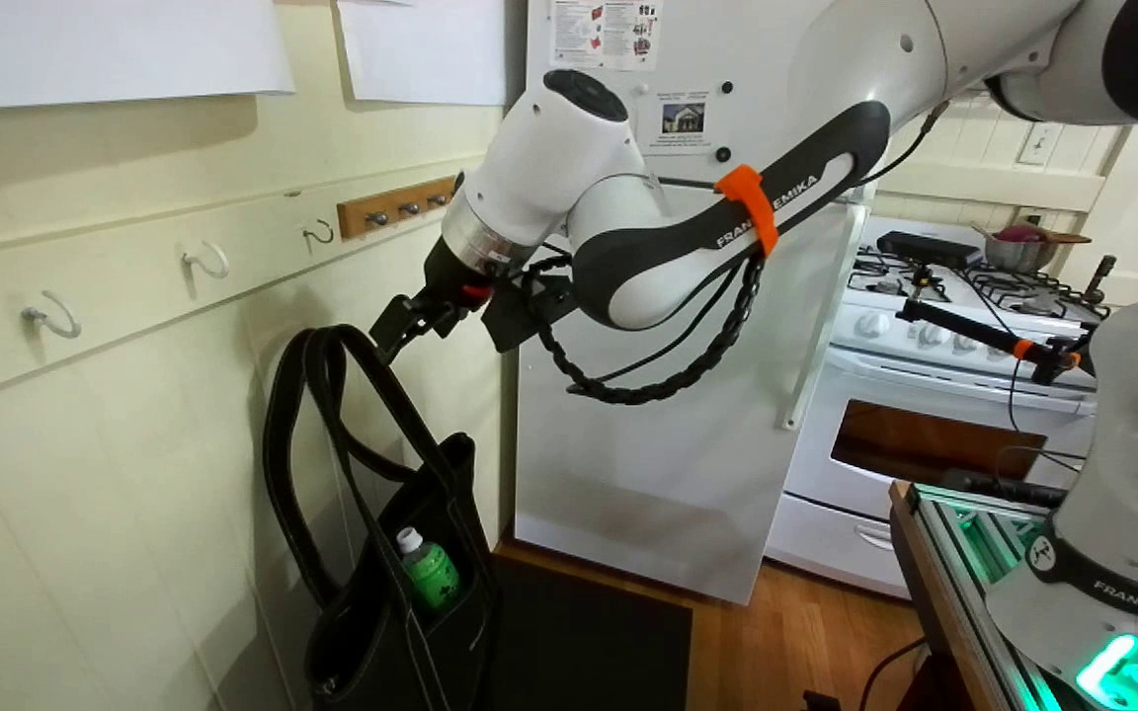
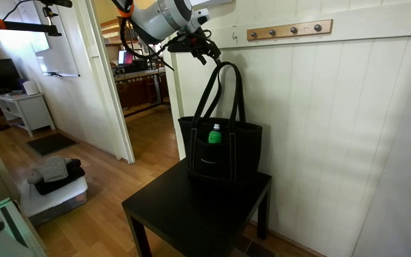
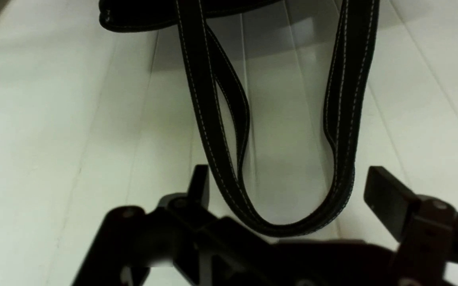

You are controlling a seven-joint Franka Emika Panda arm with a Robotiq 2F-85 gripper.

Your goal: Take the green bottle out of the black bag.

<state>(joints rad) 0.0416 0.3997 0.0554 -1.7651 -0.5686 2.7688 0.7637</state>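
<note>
Reaching direction: the green bottle (image 2: 214,136) lies below the tool (image 3: 288,174) and well apart from it; I judge that the later move to the bottle turns mainly on this difference of height.
Bottle's place: it is in the front pocket (image 2: 212,152) of the black bag (image 2: 223,164), its lower part hidden by the fabric; so it is not yet taken out.
Bottle's long axis: nearly upright in an exterior view, with the white cap (image 1: 409,539) at the top, thus the cap end is the nearer one to the tool.
Tool: its fingers (image 3: 390,198) are spread, and they pinch nothing.
Strap handles (image 3: 348,99): they rise from the bag toward the tool; in the wrist view their loop appears between the fingers, but whether it touches them I cannot tell.
Worktop (image 2: 191,214): it carries the bag, close to the wall (image 2: 316,125).
Arm (image 1: 826,158): there is only one, so the question which is nearer does not arise.
Next move: probably the tool should go on to the strap loop, its fingers reaching the straps, and only later come down over the cap and draw the bottle upward along its axis.
Risk: going straight down, a finger could hook the straps and pull the whole bag.
</note>
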